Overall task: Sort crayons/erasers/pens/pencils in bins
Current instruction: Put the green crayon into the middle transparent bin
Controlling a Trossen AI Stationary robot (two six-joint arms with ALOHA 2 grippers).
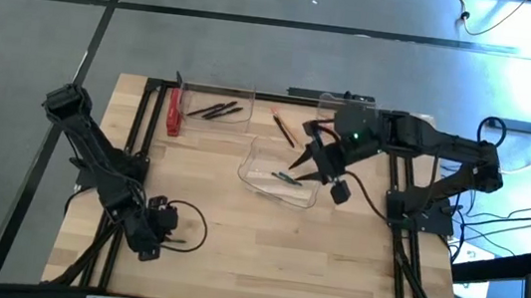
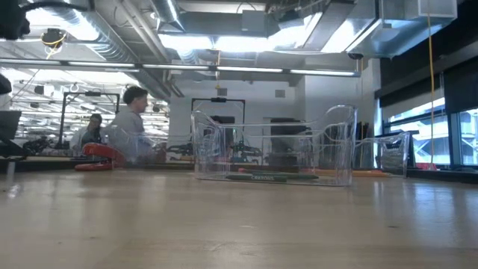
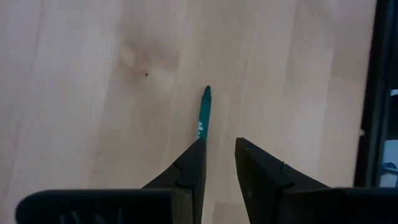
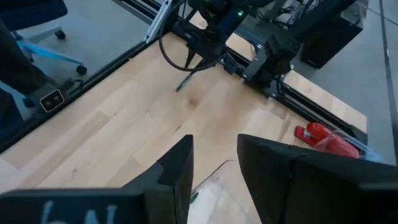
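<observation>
Now | left gripper (image 3: 219,155) low over the near-left table, fingers narrowly apart, holding nothing | green crayon (image 3: 204,112) lies on the wood just past one fingertip | I'd shift sideways to straddle it, lower, then close | right gripper (image 4: 214,155) parted, empty, above the middle bin (image 1: 260,179), which already holds a crayon.

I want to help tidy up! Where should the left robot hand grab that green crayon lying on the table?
Probably around the middle of the green crayon. It lies flat on the bare wooden table, pointing away from the left gripper, so coming straight down from above with a finger on each long side looks best.
</observation>
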